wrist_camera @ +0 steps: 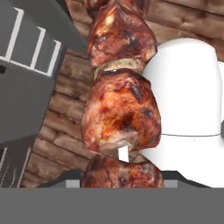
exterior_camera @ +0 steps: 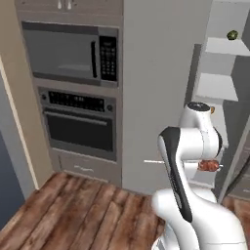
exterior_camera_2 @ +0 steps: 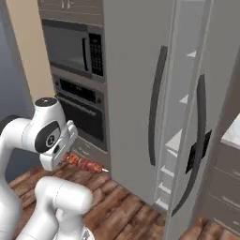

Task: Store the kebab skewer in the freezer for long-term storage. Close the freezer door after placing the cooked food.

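Nearest the base, the white arm is folding in over the brown wooden plank floor (exterior_camera: 93, 210), and its two-finger gripper (exterior_camera_2: 65, 157) is clamping tight on the kebab skewer (exterior_camera_2: 84, 163), a thin pale stick threaded with reddish-brown meat chunks. The skewer is lying roughly level, probably so the food is not sliding off. In the hand view the glossy chunks are crowding the lens. Beyond, the tall grey freezer (exterior_camera_2: 136, 93) is standing with its narrow grey freezer door (exterior_camera_2: 197, 117) swung open, baring white shelves (exterior_camera: 217, 88) for the drop. The skewer is hanging well short of them. Farthest left, the black-fronted built-in oven (exterior_camera: 80, 124) is sitting under a dark microwave (exterior_camera: 71, 53)
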Robot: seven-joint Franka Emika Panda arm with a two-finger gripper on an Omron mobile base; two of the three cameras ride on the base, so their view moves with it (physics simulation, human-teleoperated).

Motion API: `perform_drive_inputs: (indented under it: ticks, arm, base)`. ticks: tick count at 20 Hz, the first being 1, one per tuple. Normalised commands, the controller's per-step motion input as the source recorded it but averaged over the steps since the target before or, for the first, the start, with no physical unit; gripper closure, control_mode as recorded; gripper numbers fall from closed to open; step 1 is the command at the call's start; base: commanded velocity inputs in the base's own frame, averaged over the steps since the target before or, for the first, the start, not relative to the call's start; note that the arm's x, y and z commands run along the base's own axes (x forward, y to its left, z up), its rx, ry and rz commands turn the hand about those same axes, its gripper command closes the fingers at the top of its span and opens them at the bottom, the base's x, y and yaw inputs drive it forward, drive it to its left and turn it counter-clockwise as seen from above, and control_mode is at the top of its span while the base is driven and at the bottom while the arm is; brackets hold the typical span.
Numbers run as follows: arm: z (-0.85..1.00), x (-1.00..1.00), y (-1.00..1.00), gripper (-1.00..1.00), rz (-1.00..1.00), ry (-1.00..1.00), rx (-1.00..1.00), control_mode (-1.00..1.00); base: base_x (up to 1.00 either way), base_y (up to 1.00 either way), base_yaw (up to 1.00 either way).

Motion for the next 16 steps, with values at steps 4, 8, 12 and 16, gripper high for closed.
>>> perform_drive_inputs:
  ticks: [4, 8, 12, 16]
  arm:
    - [0.0, 0.0, 0.0, 1.0, 0.0, 0.0, 0.0, 1.0]
    - [0.0, 0.0, 0.0, 1.0, 0.0, 0.0, 0.0, 1.0]
    - [0.0, 0.0, 0.0, 1.0, 0.0, 0.0, 0.0, 1.0]
    - [0.0, 0.0, 0.0, 1.0, 0.0, 0.0, 0.0, 1.0]
  base:
    - [0.5, 0.46, -0.78]
    - [0.76, 0.66, -0.66]
    - [0.61, 0.85, -0.61]
    - [0.34, 0.34, -0.53]
